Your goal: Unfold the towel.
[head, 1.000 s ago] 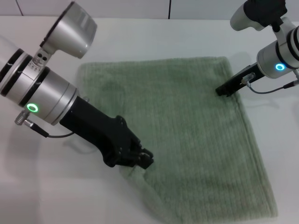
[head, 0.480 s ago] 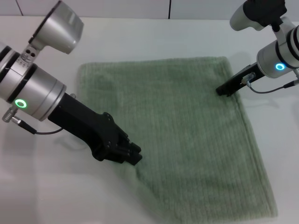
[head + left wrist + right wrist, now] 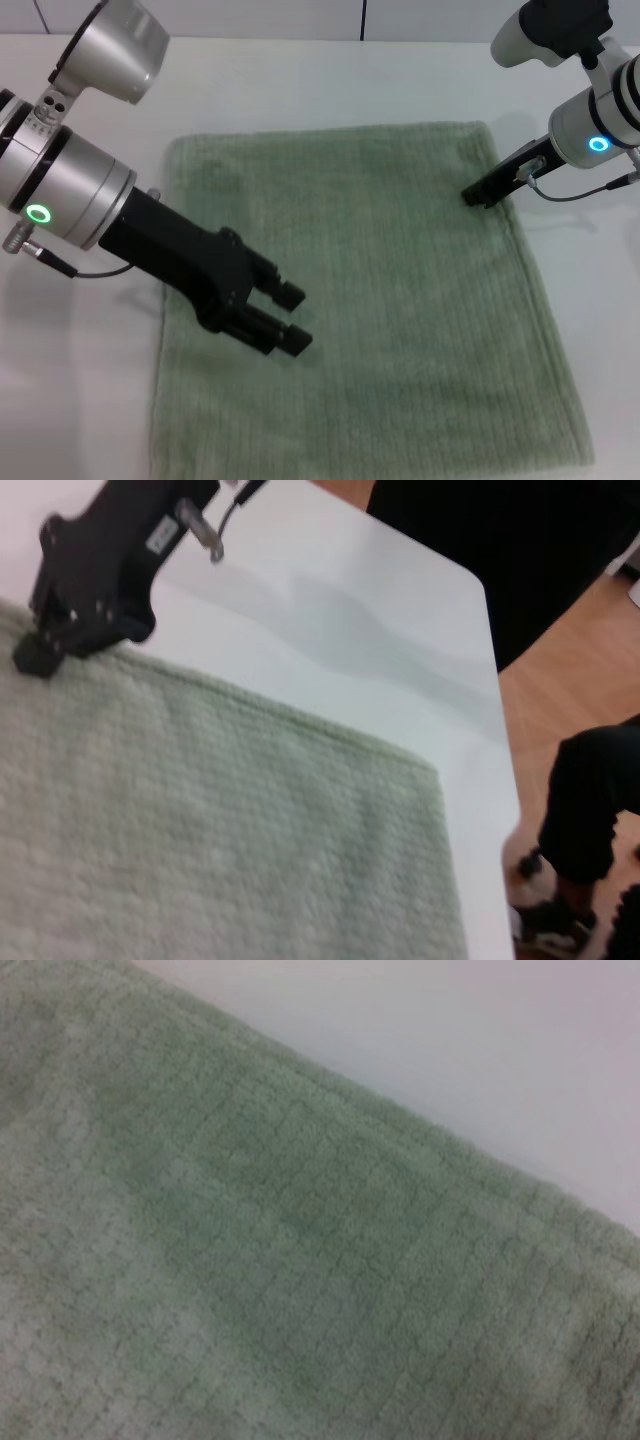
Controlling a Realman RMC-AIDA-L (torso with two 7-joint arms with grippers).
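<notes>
Change since earlier: the left hand (image 3: 290, 315) is now standing released, its 2 fingers spread above the cloth, where 0.5 s ago it was clenched on the towel's near-left corner; that corner is now lying flat, so the towel (image 3: 400, 300) is showing a full left edge instead of a diagonal fold.
Towel: it is lying spread on the white table (image 3: 90, 400), covering the middle and the 3 to 6 o'clock part of the head view; the wrist views are showing its ribbed pile and 1 hemmed edge against the table.
Left hand: it is hovering over the towel toward 8 o'clock of the cloth's centre, holding nothing.
Right hand: the right hand (image 3: 477, 194) is resting at the towel's far-right edge, at about 1 o'clock; it is clenched.
Step in hand: by my reading, the unfolding is nearly done and the left hand is letting go.
Doing it well: the left hand should be lifting straight up before swinging away, so a finger is not snagging the pile and dragging the corner back over.
Risk: pulling the right hand sideways could be wrinkling the far edge.
</notes>
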